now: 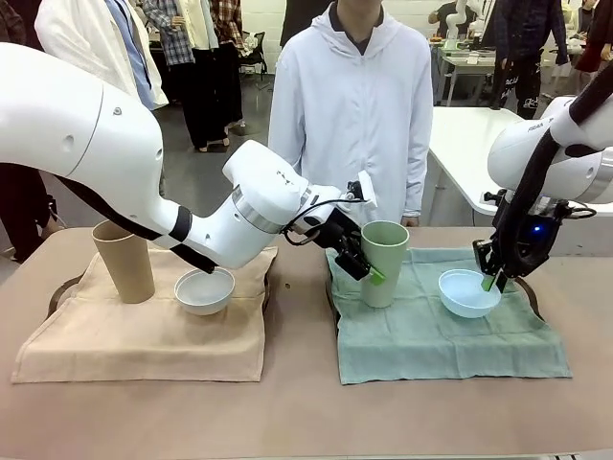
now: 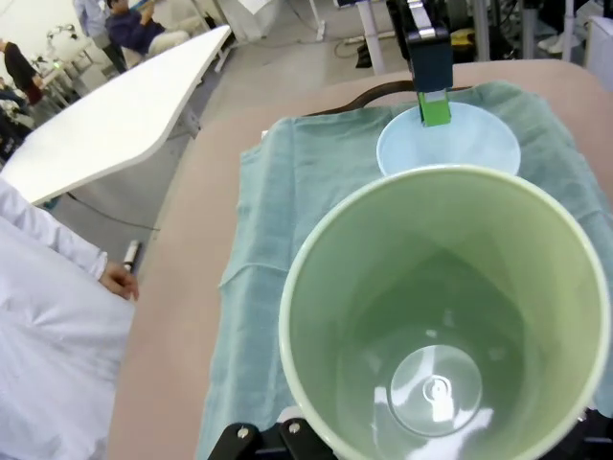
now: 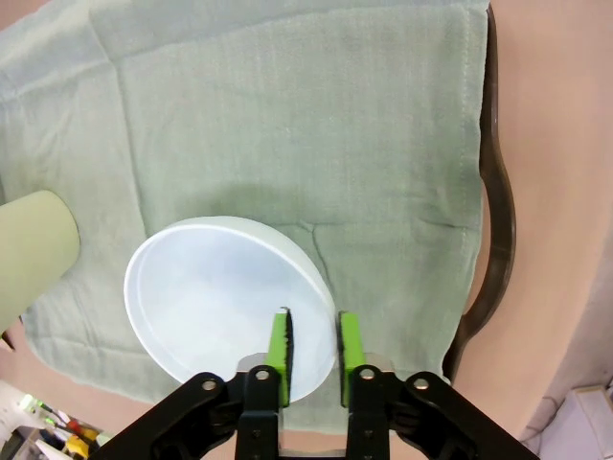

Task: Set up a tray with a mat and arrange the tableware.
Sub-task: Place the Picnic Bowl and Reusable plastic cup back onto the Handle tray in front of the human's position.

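My left gripper (image 1: 369, 270) spread around the upright pale green cup (image 1: 384, 262), my right gripper (image 3: 311, 335) part-open astride the light blue bowl (image 3: 228, 299) rim, green mat (image 1: 450, 331) beneath.

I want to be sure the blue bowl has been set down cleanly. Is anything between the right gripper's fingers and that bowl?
Nothing visible. The right gripper straddles the rim of the light blue bowl, one finger inside, one outside, with a slight gap showing at the rim. The bowl sits on the green mat; the green cup stands apart from it.
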